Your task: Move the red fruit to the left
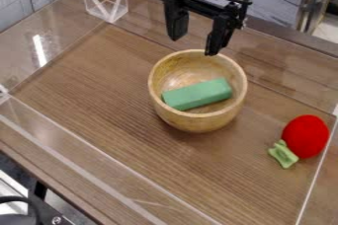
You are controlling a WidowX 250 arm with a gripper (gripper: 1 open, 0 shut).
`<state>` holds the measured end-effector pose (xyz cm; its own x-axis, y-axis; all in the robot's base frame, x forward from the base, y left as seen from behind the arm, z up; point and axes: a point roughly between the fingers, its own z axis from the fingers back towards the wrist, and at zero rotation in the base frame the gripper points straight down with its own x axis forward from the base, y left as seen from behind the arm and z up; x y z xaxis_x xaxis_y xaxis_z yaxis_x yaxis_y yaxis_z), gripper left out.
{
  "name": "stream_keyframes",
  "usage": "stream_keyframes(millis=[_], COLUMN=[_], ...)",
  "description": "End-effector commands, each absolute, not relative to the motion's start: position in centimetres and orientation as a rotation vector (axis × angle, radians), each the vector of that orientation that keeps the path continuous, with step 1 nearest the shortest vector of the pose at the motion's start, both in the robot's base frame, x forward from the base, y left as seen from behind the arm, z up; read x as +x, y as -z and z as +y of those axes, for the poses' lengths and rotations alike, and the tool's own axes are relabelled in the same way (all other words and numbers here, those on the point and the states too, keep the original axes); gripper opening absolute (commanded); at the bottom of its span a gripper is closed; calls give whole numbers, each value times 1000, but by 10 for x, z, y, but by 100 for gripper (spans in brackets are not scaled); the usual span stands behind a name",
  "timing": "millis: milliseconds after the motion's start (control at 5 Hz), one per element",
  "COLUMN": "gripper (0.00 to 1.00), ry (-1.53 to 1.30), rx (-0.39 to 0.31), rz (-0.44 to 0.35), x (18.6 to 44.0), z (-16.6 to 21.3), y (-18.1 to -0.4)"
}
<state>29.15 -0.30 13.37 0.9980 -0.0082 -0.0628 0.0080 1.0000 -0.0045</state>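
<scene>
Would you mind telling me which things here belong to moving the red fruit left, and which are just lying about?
Part of the job:
red fruit
end effector, open, above the bowl

Just lying about:
wooden bowl
green block inside the bowl

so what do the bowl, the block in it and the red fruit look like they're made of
Bowl: looks like pale wood, smooth matte finish, with faint grain on its thick rim.
Green block: evenly coloured, soft-edged, dull surface; painted wood or plastic, hard to tell.
Red fruit: uniformly bright red with a light-green leafy piece at one end; reads as a plastic or painted toy, with little shine visible.
</scene>
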Motion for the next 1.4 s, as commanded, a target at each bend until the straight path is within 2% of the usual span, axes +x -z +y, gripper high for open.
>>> stream_keyframes(millis=[0, 200, 600, 800, 1000, 1200], gripper=[100, 100, 100, 100, 100, 100], ry=[19, 88, 216, 187, 144, 133], rx=[-11, -24, -43, -51, -44, -38], rz=[93, 95, 69, 51, 43, 31], x=[281, 275, 274, 281, 288, 291], z=[-13, -53, -135, -151, -151, -156], y=[-122, -111, -99, -90, -82, -82])
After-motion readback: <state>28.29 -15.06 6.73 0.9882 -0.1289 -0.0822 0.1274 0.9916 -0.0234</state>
